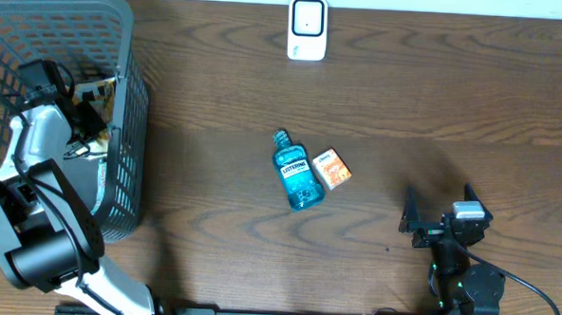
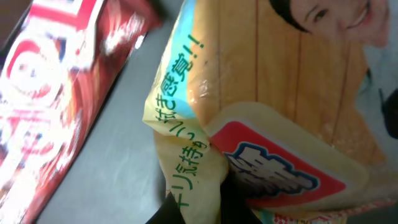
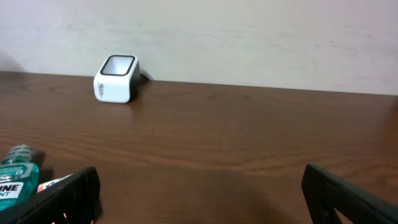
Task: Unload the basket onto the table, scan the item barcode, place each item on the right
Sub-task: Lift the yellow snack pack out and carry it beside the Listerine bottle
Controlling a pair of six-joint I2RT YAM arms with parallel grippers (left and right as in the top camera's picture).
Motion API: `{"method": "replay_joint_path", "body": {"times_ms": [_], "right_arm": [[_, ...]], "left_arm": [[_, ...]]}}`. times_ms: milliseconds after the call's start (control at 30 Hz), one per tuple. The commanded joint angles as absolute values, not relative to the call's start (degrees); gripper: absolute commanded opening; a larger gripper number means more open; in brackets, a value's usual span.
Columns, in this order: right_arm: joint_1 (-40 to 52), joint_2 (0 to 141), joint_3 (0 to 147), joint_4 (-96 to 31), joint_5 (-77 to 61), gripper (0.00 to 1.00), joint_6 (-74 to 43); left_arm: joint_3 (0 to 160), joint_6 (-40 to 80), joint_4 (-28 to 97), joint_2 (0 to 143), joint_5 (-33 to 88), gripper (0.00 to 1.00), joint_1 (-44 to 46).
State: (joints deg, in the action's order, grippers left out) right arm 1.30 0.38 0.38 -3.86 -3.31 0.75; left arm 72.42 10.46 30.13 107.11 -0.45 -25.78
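Overhead view: inside the grey mesh plastic basket (image 1: 132, 94), the left gripper (image 2: 210, 204) pinched a yellow plastic packet (image 2: 273, 93) beside a red foil packet (image 2: 56, 99). The right gripper (image 3: 202, 196) stood released above the dark wooden table (image 1: 435, 107).

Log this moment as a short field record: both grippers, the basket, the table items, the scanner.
left gripper: down inside the basket, shut on the yellow packet
right gripper: open, holding nothing, well above the table
basket contents seen: yellow packet, with a red packet beside it
table items: blue mouthwash bottle lying flat, small orange box close beside it
scanner: white, at the table's far edge, apart from both items
scan status: not yet done
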Motion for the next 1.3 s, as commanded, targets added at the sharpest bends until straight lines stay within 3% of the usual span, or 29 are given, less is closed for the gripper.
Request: {"method": "replay_joint_path", "body": {"times_ms": [0,467,667,833,1000,1267], "right_arm": [[1.2,0.4,0.3,-4.1,-3.3,0.99,1.6],[1.2,0.4,0.3,-4.1,-3.3,0.99,1.6],[1.2,0.4,0.3,-4.1,-3.3,0.99,1.6],[1.2,0.4,0.3,-4.1,-3.3,0.99,1.6],[1.2,0.4,0.3,-4.1,-3.3,0.99,1.6],[1.2,0.4,0.3,-4.1,-3.3,0.99,1.6]], "left_arm": [[71.9,11.4,32.1,100.9,-2.5,0.07,-26.1],[72.2,26.2,30.0,67.0,-1.8,0.07,-26.1],[72.2,28.2,28.8,58.0,14.7,0.07,-25.7],[72.2,28.2,28.2,54.6,24.0,0.07,-19.7],[72.2,26.3,29.1,55.2,22.7,0.07,-8.9],[72.2,30.2,38.9,63.0,-1.1,0.07,5.5]]}}
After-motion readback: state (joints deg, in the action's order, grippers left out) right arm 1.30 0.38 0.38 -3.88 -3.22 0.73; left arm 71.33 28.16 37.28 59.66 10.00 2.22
